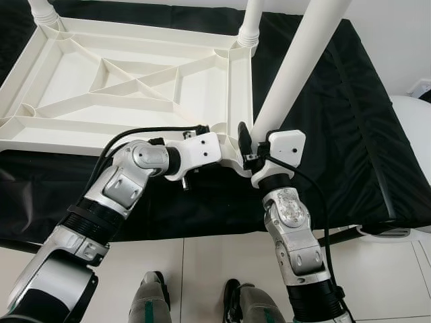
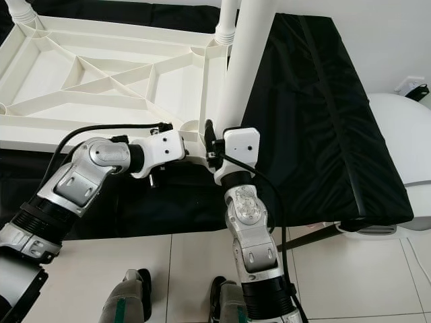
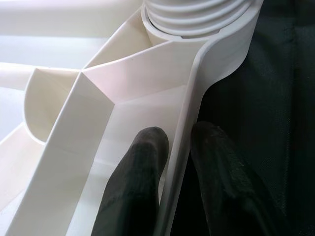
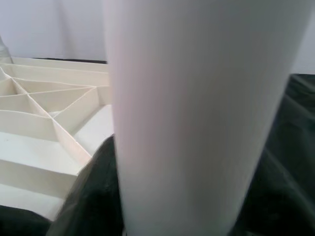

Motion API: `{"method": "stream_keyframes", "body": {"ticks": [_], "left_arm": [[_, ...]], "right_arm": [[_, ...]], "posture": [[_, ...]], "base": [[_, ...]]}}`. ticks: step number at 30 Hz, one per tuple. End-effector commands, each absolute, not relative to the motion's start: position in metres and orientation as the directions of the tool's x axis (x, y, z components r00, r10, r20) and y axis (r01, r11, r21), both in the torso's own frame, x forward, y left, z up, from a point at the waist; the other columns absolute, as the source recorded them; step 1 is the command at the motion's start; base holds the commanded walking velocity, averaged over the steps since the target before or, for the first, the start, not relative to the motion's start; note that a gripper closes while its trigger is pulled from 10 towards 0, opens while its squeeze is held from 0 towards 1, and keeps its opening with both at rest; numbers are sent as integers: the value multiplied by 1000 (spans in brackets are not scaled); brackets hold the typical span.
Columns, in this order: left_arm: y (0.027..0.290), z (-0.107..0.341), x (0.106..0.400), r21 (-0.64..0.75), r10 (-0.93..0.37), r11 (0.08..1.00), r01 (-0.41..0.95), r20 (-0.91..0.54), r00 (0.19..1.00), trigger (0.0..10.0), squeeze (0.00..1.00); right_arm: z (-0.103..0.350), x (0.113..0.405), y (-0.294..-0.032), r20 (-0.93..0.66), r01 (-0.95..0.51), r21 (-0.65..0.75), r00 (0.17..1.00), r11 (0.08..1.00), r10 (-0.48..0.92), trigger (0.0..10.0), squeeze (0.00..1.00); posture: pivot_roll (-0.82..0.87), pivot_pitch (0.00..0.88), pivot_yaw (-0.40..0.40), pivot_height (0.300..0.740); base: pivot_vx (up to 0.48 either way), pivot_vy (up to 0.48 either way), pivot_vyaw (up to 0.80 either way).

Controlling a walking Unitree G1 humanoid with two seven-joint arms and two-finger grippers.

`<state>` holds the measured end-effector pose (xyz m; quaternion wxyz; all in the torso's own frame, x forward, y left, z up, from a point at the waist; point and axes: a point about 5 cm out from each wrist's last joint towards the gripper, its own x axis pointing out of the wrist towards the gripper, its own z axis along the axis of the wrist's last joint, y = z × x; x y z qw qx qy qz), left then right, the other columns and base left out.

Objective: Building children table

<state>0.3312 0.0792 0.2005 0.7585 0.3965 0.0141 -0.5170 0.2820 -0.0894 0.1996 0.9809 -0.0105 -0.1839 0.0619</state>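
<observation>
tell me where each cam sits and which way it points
Left eye view: on the head, looking forward and down at the upturned white tabletop on black cloth; both silver arms and the feet show.
Right eye view: the other eye of the same stereo pair, same scene.
Left wrist view: along the left gripper, its fingers pinching the tabletop's rim.
Right wrist view: along the right gripper, close against the white leg.
Shared: every view shows the tabletop's ribbed underside.

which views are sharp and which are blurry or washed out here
Head views: sharp and evenly lit, the white tabletop crisp. Left wrist view: black fingers soft, the upper left glaring white. Right wrist view: the table leg is close and out of focus.
</observation>
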Motion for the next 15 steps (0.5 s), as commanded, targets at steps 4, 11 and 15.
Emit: {"method": "stream_keyframes", "body": {"ticks": [4,11,15], "left_arm": [[83,202,332,605,-763,159,781,-426,486,10000,0],[82,202,331,604,-764,159,781,-425,485,10000,0],[82,201,331,604,-765,158,781,-425,484,10000,0]], "right_arm": [[177,282,-100,249,-30,30,968,999,22,10000,1000],[182,286,-105,271,-108,40,958,993,93,10000,1000],[187,292,-114,292,-185,23,941,983,170,10000,525]], "posture": [[88,220,-26,740],[86,214,-27,740],[83,209,-27,740]], "base": [[0,0,0],[0,0,0],[0,0,0]]}}
